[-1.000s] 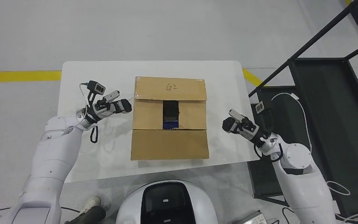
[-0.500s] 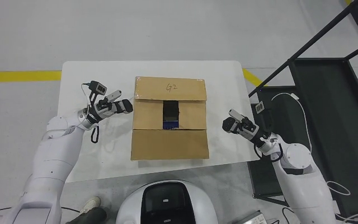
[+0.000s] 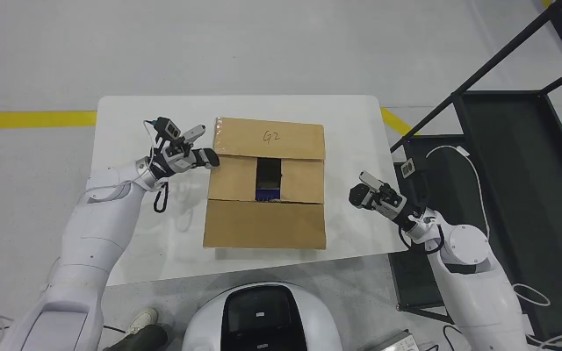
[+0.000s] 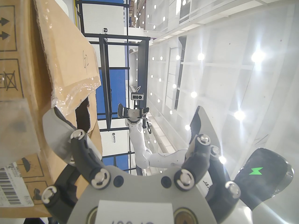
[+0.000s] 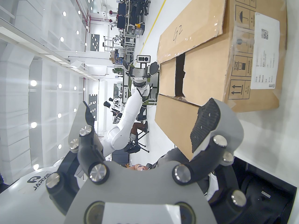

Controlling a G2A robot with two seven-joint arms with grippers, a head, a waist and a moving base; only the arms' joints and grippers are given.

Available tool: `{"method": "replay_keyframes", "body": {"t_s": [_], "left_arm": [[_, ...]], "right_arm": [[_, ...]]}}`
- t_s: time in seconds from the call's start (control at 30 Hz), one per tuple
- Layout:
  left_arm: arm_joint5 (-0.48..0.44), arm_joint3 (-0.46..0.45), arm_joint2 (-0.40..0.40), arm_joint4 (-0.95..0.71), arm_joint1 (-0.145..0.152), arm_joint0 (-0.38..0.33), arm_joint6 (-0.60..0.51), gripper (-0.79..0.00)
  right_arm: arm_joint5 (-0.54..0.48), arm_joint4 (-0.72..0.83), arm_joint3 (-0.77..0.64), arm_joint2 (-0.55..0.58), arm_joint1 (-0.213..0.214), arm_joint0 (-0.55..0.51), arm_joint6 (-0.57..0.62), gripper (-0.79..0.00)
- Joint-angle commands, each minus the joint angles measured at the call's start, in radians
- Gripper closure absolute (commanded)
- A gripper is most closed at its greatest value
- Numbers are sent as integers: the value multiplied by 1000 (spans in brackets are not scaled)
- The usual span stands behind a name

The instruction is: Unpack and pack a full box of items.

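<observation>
Cardboard is what both arms seem set on. The left jaws, spread wide, sit at the far left corner of the box (image 3: 263, 219), one finger (image 4: 56, 129) right against the top flap (image 3: 268, 138), likely to lift it. The right jaws, also spread, hang apart from its right side. The box stands in the middle of the counter (image 3: 351, 123), nearly closed.

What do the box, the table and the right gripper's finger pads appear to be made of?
The box looks like matte brown corrugated cardboard, with ragged torn flap edges; glossy clear tape wrinkles along one flap. The table seems smooth white laminate or painted board, unclear which. Finger pads on the right gripper look like black ridged rubber.
</observation>
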Motion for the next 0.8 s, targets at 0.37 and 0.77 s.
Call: {"method": "replay_keyframes", "body": {"t_s": [0.37,0.77], "left_arm": [[2,8,-7,6,2,14,-27,-785],[10,78,64,-59,-51,-133,-10,-785]], "right_arm": [[0,0,0,0,0,0,0,-785],[0,0,0,0,0,0,0,-785]]}}
